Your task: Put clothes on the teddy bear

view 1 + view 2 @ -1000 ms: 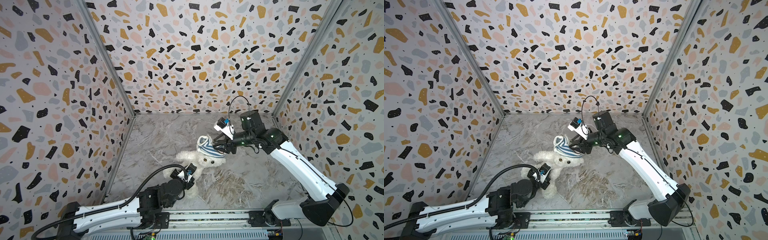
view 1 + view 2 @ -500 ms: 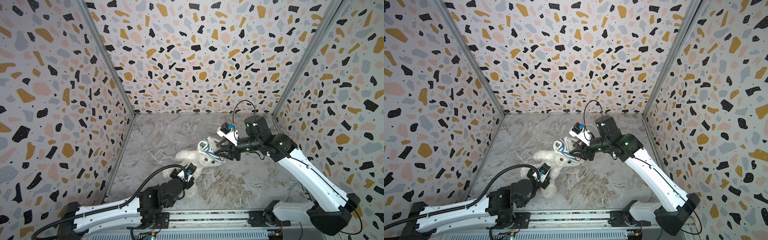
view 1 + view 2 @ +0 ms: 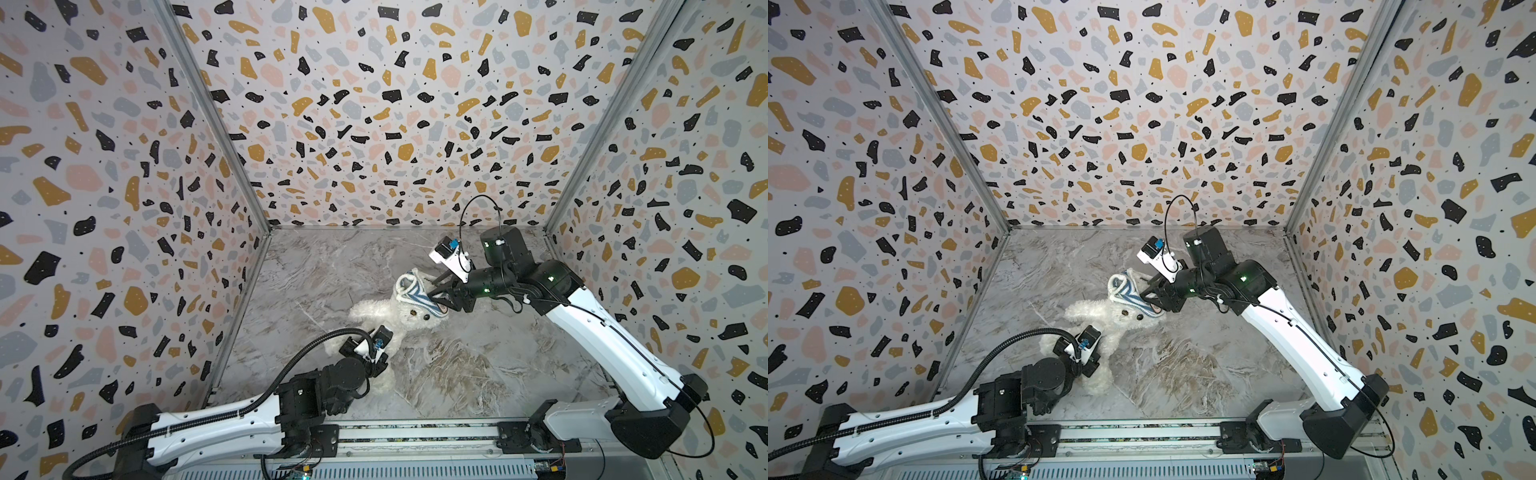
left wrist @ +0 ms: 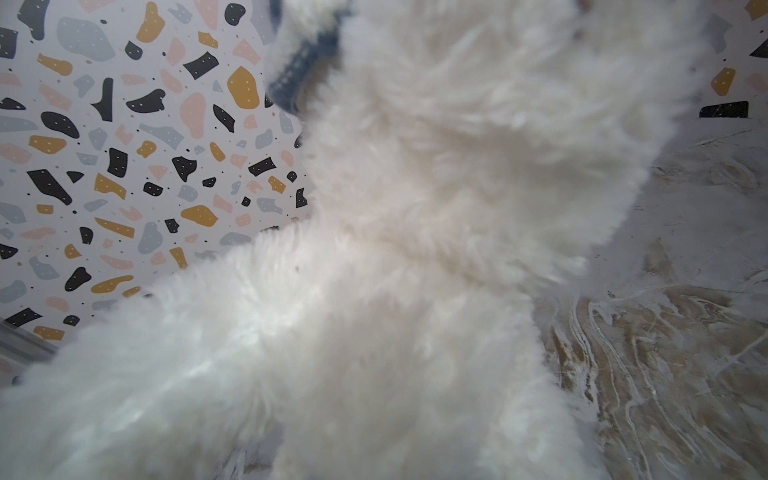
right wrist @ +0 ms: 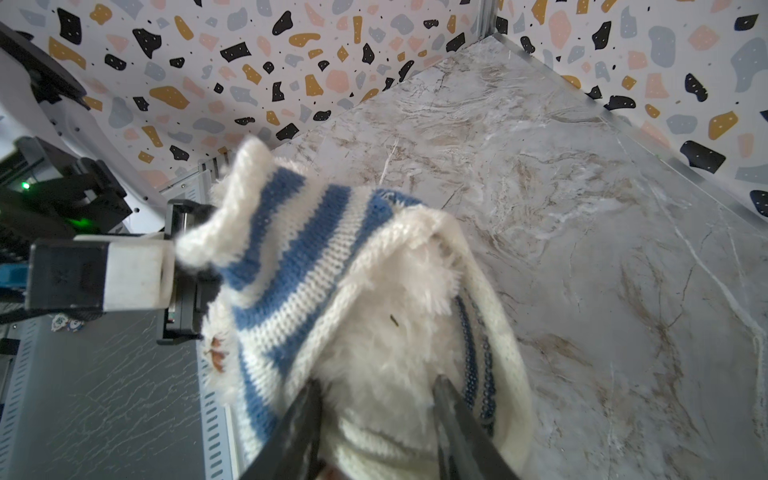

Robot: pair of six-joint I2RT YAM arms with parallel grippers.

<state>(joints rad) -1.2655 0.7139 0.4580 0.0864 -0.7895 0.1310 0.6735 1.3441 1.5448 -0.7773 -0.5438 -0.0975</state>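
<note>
Fingers (image 5: 303, 419) of the right gripper (image 3: 435, 296), part-spread, are around the shirt's edge, not yet clamping it (the knit caps the head like a hat). The bear (image 3: 384, 313) is held up above the marble floor (image 3: 478, 365). The left gripper (image 3: 384, 357) is buried in the bear's lower body, so its grip cannot be told.

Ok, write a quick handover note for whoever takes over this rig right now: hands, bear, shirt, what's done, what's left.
Left hand: buried in the fur of the teddy bear, at its lower body; fingers hidden, so its grip can't be told.
Right hand: part open around the striped shirt beside the bear's head.
Bear is held up above the table, eyes showing.
Done: shirt sits over the top of the head like a cap.
Left: pull it down past the head and onto the body.
</note>
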